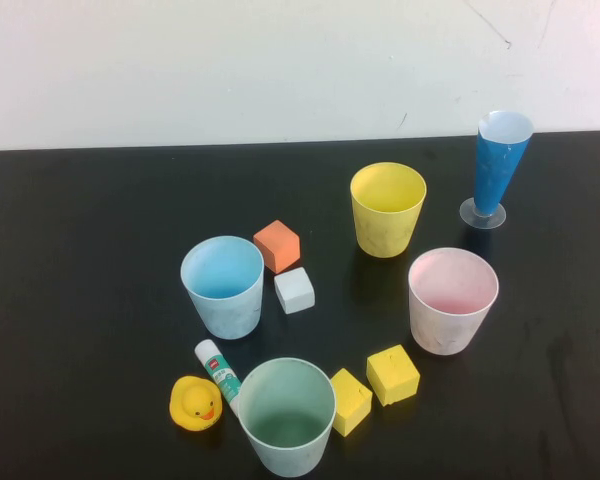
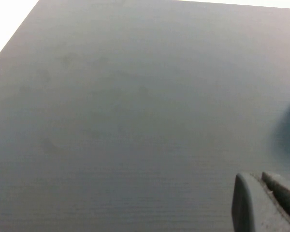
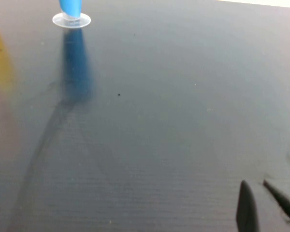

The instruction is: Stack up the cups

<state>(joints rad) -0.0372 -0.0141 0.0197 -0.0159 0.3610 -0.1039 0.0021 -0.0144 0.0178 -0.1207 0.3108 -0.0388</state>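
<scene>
Black counter point(image 1: 80, 260) spanning the scene, white wall behind.

Four cups upright, mouths up, all apart, none stacked:
- pink cup point(image 1: 452, 300) on the right, mid-depth;
- pale green cup point(image 1: 286, 415) nearest, at the near edge, centre;
- blue cup point(image 1: 223, 286) left of centre;
- yellow cup point(image 1: 387, 209) far, right of centre.

Tall blue cone point(image 1: 499, 167) on a clear round base, far right, beyond the pink cup; base also seen in the right wrist view point(image 3: 71, 19).

Two yellow blocks near the green cup's right side: one point(image 1: 393, 374) further right, the other point(image 1: 350, 401) just beside the cup. Orange block point(image 1: 277, 245) and white block point(image 1: 294, 290) close together between the blue and yellow cups. Yellow rubber duck point(image 1: 195, 403) near left, beside a glue stick point(image 1: 218, 373) lying just left of the green cup.

Left tool point(image 2: 263, 200) over bare counter, fingers closed together, holding nothing. Right tool point(image 3: 261, 203) over bare counter on the right side, fingers closed, empty too. Neither visible from the high camera.
</scene>
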